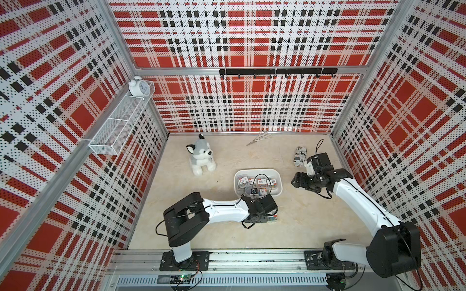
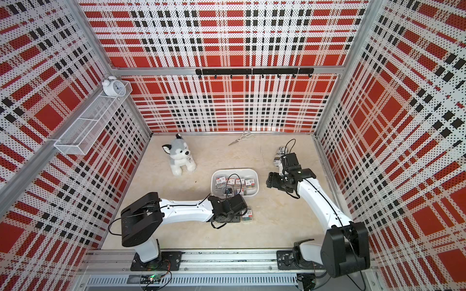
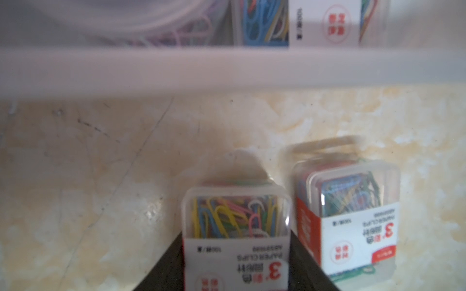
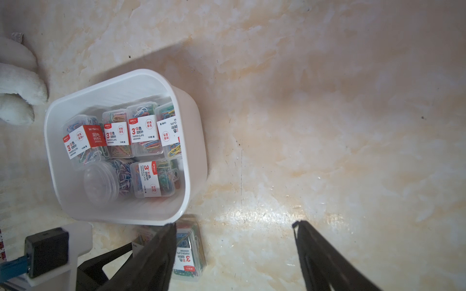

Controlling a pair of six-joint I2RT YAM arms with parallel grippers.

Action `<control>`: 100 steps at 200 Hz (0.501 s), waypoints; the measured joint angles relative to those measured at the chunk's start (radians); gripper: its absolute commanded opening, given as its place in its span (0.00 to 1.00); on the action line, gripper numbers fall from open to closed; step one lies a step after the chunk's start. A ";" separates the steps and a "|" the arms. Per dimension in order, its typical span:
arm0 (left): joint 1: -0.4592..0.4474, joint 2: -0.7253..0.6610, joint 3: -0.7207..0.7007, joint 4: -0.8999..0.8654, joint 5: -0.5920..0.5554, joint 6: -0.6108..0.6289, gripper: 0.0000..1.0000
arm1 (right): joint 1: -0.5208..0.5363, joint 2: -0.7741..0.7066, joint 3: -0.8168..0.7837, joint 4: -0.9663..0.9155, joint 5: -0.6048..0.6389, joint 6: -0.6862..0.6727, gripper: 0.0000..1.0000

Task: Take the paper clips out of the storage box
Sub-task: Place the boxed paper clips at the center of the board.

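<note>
The left arm [image 1: 222,210] stretches low and level, its left gripper [image 3: 235,236] opening around a paper clip case [image 3: 234,216]. The right arm [image 1: 358,201] angles inward, with the right gripper [image 4: 234,224] jaws spread wide.

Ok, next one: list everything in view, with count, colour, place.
storage box: one, white, centre of table
paper clip cases: five visible, clear, in the box
round tub: one, clear, in the box
loose case: one, clear, on the table
other case: one, clear, in the left gripper
plush dog: one, grey-and-white, table's far left
scissors: one pair, white-handled, by the back wall
printed cylinder: one, black-and-white, table's far right
wire basket: one, white, left wall
alarm clock: one, white, in the wire basket
hook rail: one, black, back wall
left gripper: black, opening around other case
right gripper: black, open, right of the box
</note>
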 measured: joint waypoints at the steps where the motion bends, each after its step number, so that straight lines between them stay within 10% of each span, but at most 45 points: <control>1: 0.000 0.000 0.000 0.000 0.000 0.000 0.56 | 0.000 0.000 0.000 0.000 0.000 0.000 0.79; 100: 0.002 0.000 0.002 0.004 0.003 0.000 0.64 | 0.000 0.000 -0.007 0.002 -0.001 0.000 0.79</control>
